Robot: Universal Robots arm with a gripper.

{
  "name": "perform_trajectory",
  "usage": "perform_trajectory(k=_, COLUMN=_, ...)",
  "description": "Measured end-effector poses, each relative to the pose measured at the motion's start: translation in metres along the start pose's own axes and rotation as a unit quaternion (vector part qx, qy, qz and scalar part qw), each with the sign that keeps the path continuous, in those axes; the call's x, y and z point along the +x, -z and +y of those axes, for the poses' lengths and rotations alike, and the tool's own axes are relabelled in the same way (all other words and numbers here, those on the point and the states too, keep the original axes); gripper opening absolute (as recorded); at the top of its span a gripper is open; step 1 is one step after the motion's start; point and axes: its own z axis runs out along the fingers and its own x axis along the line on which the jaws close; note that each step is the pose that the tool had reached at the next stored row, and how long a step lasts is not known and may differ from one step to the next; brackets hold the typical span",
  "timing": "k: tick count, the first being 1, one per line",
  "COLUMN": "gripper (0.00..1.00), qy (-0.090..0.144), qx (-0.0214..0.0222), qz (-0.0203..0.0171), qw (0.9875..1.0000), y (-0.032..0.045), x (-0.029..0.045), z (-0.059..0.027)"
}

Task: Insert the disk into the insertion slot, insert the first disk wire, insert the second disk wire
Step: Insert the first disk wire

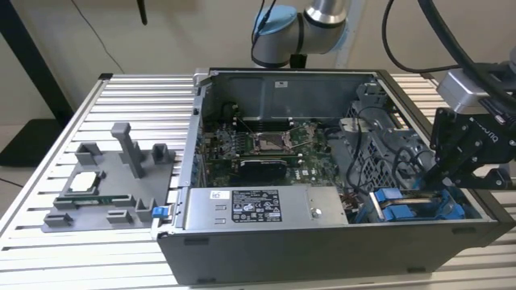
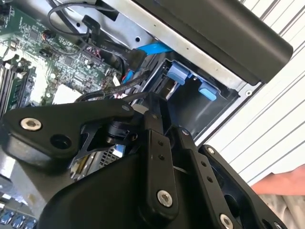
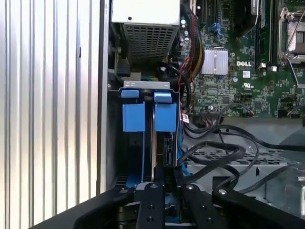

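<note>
Surface (image 1: 81, 260): ribbed metal slats running across the exterior view.
Grey tray (image 1: 96, 199): at the exterior view's left, lying on the surface just beside the case.
Case (image 1: 322, 254): open, in the middle of the exterior view, with its circuit board (image 1: 266, 142) bared.
Disk (image 3: 166, 117): blue-framed and standing on edge in the slot (image 3: 162, 85), at the exterior view's lower right, beside a second blue carrier (image 3: 133, 117).
Jaws: black, close over the disk, next to black cables (image 3: 228, 152). They are closed.

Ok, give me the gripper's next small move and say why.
Probably a short, slow advance straight ahead: in the first wrist view the gripper lines up with the disk sitting in the insertion slot, and black cables lie close beside it.
</note>
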Motion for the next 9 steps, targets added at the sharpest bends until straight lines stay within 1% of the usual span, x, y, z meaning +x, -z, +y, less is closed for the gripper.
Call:
perform_trajectory(k=5, gripper=0.0, qy=0.001, qx=0.0016, qz=-0.0001, qw=1.0, y=-0.0013, x=-0.0004, z=-0.0027)
perform_trajectory(k=9, gripper=0.0, qy=0.001, qx=0.0024, qz=-0.0001, qw=1.0, y=-0.003, x=-0.001, z=-0.0031)
